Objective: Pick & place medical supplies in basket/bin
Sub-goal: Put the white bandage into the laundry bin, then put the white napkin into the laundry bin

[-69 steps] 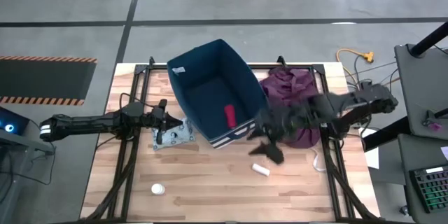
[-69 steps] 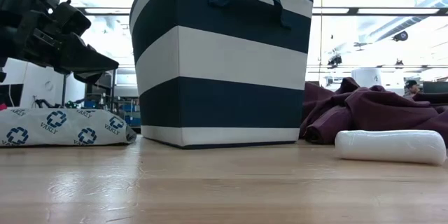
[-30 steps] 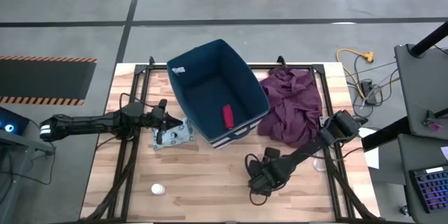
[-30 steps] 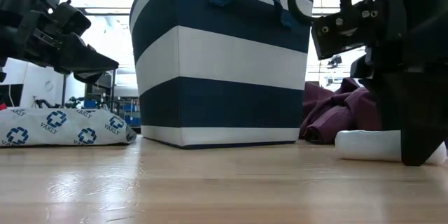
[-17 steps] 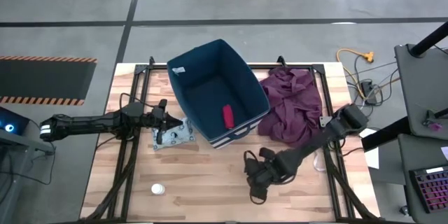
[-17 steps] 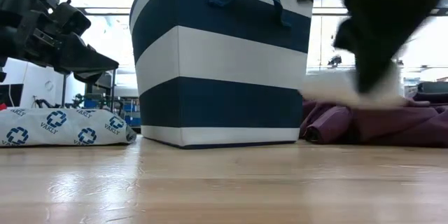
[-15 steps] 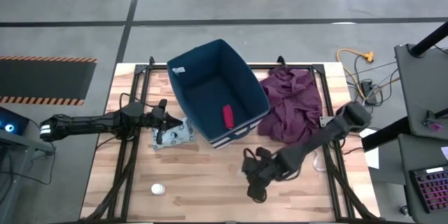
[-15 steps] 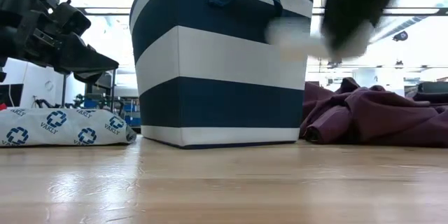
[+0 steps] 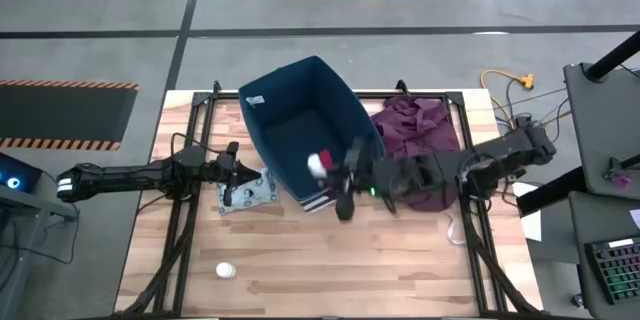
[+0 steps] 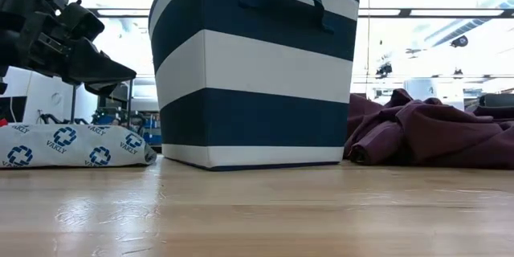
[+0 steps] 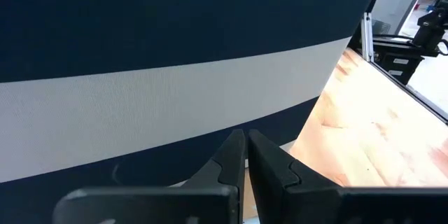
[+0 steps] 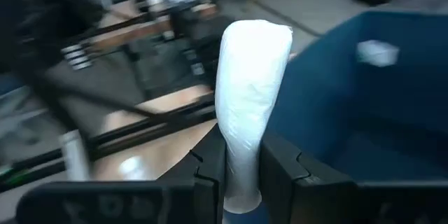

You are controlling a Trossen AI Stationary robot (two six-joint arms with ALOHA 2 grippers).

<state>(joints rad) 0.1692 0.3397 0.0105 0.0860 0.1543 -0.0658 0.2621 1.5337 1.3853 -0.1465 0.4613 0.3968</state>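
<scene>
The navy bin [image 9: 300,120] with white stripes stands at the table's far middle, also seen in the low view [image 10: 257,64]. My right gripper [image 9: 332,173] is over the bin's near right rim, shut on the small white cylinder [image 9: 318,165]. Beside the cylinder, only a sliver of the red roll [image 9: 327,157] in the bin shows. The patterned packet [image 9: 246,193] lies flat on the table left of the bin. My left gripper [image 9: 237,172] hovers above it, shut and holding nothing. The white round container [image 9: 226,271] stands near the front left. My right gripper pinches the white cylinder's near end [image 12: 241,182] between its two fingers [image 12: 280,171]. The fingers come about level from the table's right, and the cylinder runs along them and sticks out past their tips. It is lifted clear, over the bin's rim.
A crumpled maroon cloth [image 9: 415,140] lies right of the bin, under the right arm, also seen in the low view [image 10: 434,132]. Black frame rails [image 9: 185,230] run along the table's sides. Bare wood [image 9: 350,270] lies in front of the bin.
My right gripper has taken hold of the white cylinder where it lay on the table at the front right. It has lifted it clear and carried it up and toward the far edge, to above the bin's near right rim.
</scene>
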